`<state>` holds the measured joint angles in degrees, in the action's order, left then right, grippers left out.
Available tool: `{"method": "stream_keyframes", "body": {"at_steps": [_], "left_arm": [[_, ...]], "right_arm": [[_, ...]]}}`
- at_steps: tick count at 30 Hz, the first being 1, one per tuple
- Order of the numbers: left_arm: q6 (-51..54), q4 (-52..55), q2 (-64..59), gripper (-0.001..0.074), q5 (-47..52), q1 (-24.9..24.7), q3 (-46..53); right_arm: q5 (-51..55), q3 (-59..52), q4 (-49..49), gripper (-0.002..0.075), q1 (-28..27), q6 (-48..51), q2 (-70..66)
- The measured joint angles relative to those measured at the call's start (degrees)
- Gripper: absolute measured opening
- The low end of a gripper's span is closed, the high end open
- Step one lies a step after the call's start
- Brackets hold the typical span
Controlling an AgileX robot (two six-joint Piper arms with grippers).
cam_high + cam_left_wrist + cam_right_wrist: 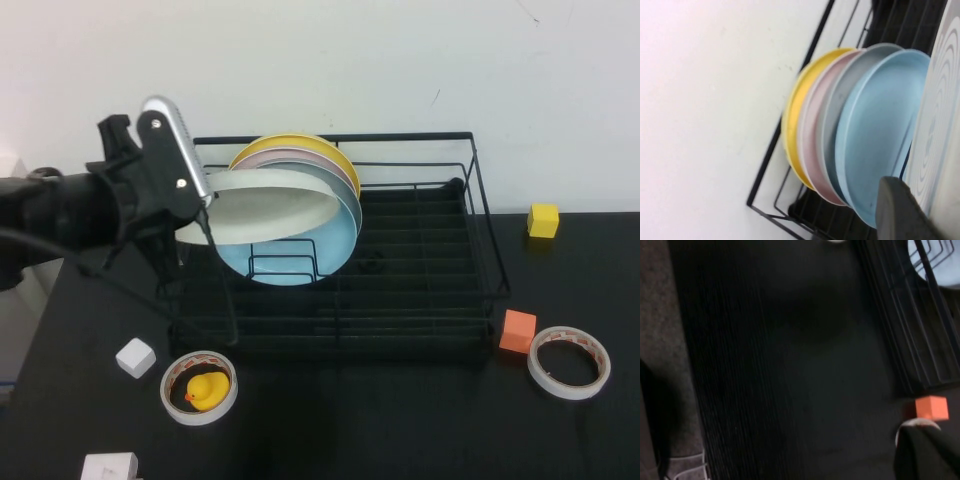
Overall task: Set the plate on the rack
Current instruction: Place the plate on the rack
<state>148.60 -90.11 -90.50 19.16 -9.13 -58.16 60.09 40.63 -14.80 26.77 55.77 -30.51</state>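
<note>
My left gripper (203, 215) is shut on the left rim of the white plate (265, 205). It holds the plate tilted, nearly upright, above the left part of the black wire rack (430, 290). The plate is in front of several upright plates in the rack: light blue (300, 255), grey, pink and yellow (300, 141). In the left wrist view one finger (897, 212) presses on the white plate (940, 100), beside the light blue plate (875, 135). My right gripper (927, 455) is out of the high view and hangs over the black table near the rack's front right corner.
An orange block (517, 331) and a tape roll (569, 362) lie right of the rack, a yellow cube (543, 220) further back. A tape roll holding a yellow duck (200, 387), a white cube (135, 357) and a white block (108, 467) lie at the front left.
</note>
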Motion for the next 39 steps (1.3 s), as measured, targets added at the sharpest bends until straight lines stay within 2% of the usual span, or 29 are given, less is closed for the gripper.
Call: {"method": "stream_keyframes", "body": {"at_steps": [8, 20, 26, 28, 32, 33, 35, 39], "left_arm": [[4.06, -3.64, -7.87, 0.0105, -0.7, -0.66, -4.07], [11.91, -7.54, -16.78, 0.0105, -7.31, -5.05, -8.67], [12.35, -7.64, -18.86, 0.0114, -5.14, -5.27, -9.35], [12.35, -7.76, -19.27, 0.0167, -3.28, -5.27, -9.35], [12.47, -7.76, -19.36, 0.0395, -1.7, -5.27, -9.39], [12.47, -7.85, -19.36, 0.0428, -1.52, -5.32, -9.39], [12.47, -7.85, -19.36, 0.0472, -1.55, -5.32, -9.39], [12.47, -7.97, -19.36, 0.0475, -2.09, -5.41, -9.39]], "right_arm": [[-2.27, -2.82, 3.09, 0.0, 0.0, -5.54, 1.9], [-2.67, -2.82, 3.3, 0.0, 0.0, -8.85, 2.01], [-2.79, -2.82, 3.41, 0.0, 0.0, -9.2, 2.01], [-2.89, -2.82, 3.41, -0.0001, 0.0, -9.2, 2.01], [-2.88, -2.82, 3.5, 0.0, 0.0, -9.59, 2.01], [-2.88, -2.82, 3.5, -0.0001, 0.0, -10.05, 2.01], [-2.88, -2.82, 3.5, 0.0, 0.0, -10.67, 2.01], [-2.88, -2.82, 3.5, 0.0, 0.0, -11.17, 2.01]]}}
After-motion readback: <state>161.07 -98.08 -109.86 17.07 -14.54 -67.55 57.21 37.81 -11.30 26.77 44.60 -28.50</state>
